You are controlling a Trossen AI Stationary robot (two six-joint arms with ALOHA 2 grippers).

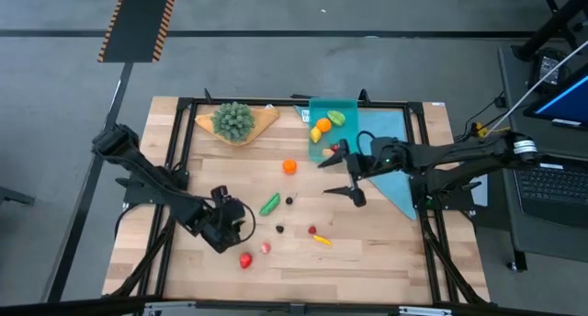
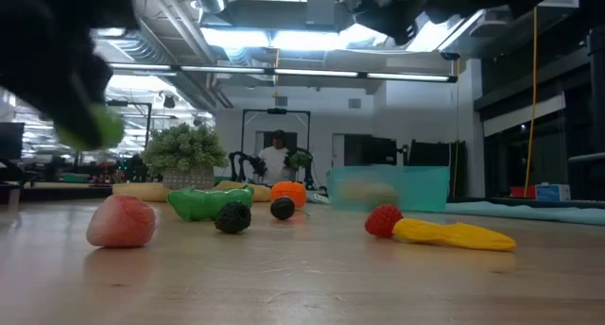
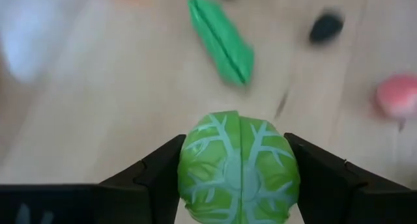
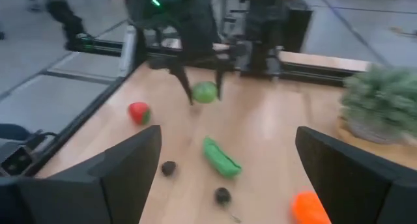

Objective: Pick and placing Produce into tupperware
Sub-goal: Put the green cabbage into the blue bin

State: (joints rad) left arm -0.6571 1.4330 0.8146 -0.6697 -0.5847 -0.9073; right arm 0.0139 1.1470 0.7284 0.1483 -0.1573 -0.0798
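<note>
Close to the front edge of the wooden table [image 1: 386, 261] lie a red fruit [image 1: 245, 260] and a pale pink piece [image 1: 265, 248]. A bit farther in sit a small red berry [image 1: 312, 231] and a yellow pepper [image 1: 322, 240], just beside each other, with a tiny dark piece [image 1: 280, 229] near them. Toward the front left corner, the left gripper [image 3: 238, 175] has its two fingers squeezed on a round green cabbage [image 3: 238, 172], and in the right wrist view the cabbage hangs a little above the wood. Past it, near the middle of the table, lies a green pea pod [image 1: 269, 204] with a dark berry [image 1: 289, 201] next to it, and an orange fruit [image 1: 289, 166] sits farther back. On the right side, the right gripper [image 1: 342, 176] hangs over the table with its fingers spread wide apart and nothing between them. At the back edge stands the teal tupperware [image 1: 352, 107], and inside it are an orange piece [image 1: 323, 125], a yellow piece [image 1: 316, 134] and a green piece [image 1: 337, 118]. It rests on a light-blue cloth [image 1: 390, 128]. A bushy green plant [image 1: 233, 119] on a tan board sits at the back edge, left of the box
</note>
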